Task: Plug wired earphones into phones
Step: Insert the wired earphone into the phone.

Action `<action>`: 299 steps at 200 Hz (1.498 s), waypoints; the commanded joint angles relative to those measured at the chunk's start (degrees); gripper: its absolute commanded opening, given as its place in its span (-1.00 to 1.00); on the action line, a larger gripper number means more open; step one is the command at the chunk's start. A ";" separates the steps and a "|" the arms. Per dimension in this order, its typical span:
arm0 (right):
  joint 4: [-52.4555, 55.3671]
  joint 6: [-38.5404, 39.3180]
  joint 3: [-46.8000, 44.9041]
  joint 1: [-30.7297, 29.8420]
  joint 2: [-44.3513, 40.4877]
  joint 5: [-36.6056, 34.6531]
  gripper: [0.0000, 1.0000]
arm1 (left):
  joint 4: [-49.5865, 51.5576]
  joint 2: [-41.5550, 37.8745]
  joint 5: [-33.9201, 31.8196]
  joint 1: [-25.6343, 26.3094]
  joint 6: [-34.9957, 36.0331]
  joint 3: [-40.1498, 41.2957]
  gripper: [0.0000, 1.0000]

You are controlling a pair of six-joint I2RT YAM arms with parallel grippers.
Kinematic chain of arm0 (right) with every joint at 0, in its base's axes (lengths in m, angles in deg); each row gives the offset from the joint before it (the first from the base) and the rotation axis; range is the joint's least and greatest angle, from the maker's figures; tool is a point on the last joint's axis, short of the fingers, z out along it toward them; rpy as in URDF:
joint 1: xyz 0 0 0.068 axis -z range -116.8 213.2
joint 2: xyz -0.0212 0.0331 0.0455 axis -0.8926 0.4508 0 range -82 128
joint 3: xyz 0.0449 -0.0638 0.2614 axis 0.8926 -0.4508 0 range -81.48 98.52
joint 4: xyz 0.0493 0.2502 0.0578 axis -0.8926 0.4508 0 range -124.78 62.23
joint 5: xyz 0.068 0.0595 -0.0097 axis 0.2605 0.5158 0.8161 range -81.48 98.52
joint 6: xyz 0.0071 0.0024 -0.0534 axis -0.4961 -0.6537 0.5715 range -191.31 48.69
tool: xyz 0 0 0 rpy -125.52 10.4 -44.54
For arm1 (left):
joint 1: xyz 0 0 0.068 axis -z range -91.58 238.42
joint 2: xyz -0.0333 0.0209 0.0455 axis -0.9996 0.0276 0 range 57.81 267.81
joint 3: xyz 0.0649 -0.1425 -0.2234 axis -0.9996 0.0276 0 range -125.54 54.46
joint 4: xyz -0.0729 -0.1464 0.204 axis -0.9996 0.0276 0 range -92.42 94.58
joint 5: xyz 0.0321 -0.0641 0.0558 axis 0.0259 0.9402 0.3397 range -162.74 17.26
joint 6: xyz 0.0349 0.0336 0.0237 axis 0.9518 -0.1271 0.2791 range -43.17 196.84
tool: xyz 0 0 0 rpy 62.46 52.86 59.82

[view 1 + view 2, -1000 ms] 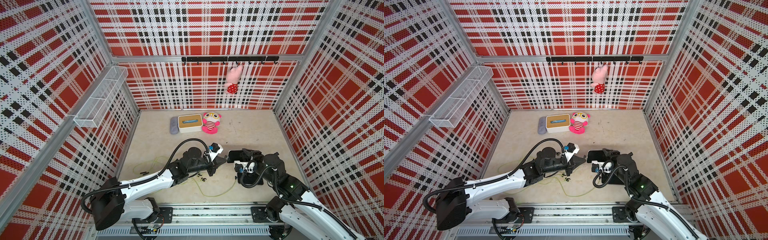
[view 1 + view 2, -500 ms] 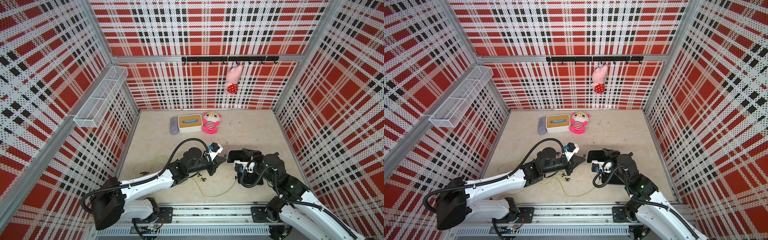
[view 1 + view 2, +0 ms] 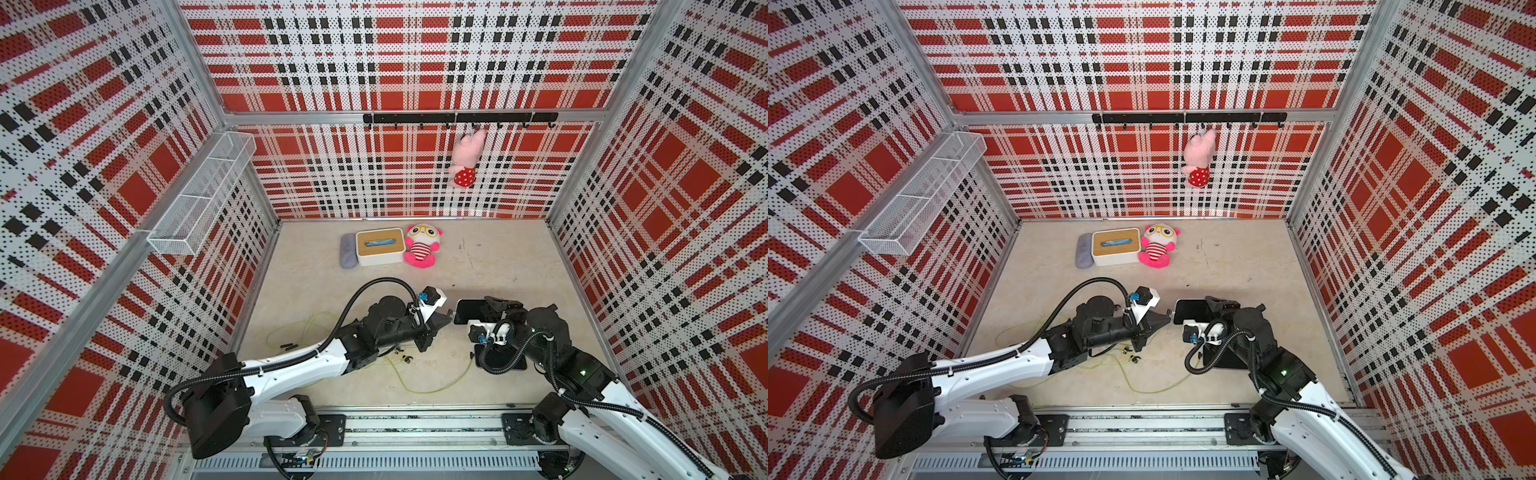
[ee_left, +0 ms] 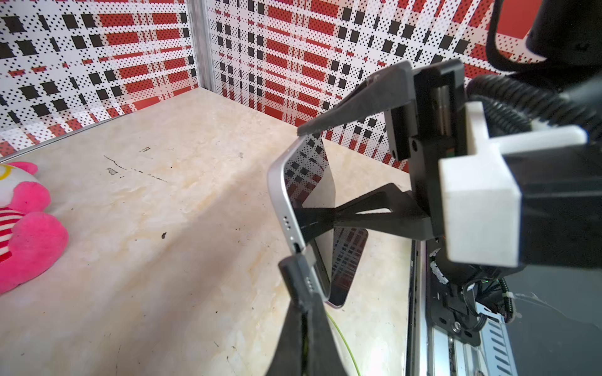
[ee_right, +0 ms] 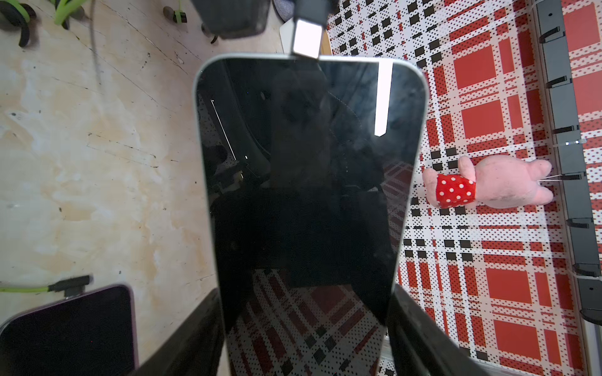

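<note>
My right gripper is shut across the width of one black phone, holding it above the table in both top views. My left gripper is shut on a black earphone plug. The plug's metal tip touches the phone's end edge near the port and still shows outside it. The yellow-green cable trails over the table, with earbuds under the left arm. A second phone lies flat below the right arm with another plug at its edge.
At the back stand a white cork-topped box, a grey pouch and a pink plush toy. Another plush hangs from the hook rail. A wire basket juts from the left wall.
</note>
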 commanded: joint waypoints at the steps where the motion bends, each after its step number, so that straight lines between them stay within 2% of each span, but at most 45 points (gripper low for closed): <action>1: -3.88 -0.61 1.26 0.16 -0.19 0.47 -0.09 | -1.36 -1.38 -0.54 0.42 0.77 -0.19 -1.00; 33: -4.23 -0.99 1.55 0.10 -0.60 0.91 -0.09 | -1.12 -1.63 -0.74 0.45 1.67 -0.26 -1.00; 48: -3.89 -1.08 1.89 0.15 -0.55 0.91 -0.09 | 0.80 -2.01 -3.24 0.44 2.60 -0.61 -1.00; 76: -3.52 -1.08 1.81 0.15 -0.46 0.74 -0.09 | -1.31 -1.88 -0.07 0.56 1.80 0.26 -1.00; 161: -3.78 -1.27 1.90 0.14 -0.38 1.11 -0.08 | -0.16 -0.97 -3.28 0.83 2.27 -0.19 -1.00; 193: -4.00 -1.27 1.87 0.16 -0.41 1.27 -0.08 | -0.97 -0.27 -1.47 0.94 1.98 -0.18 -1.00; 299: -2.74 -0.29 2.04 0.15 0.30 0.82 -0.08 | 1.03 0.40 -3.29 1.23 3.25 -1.01 -1.00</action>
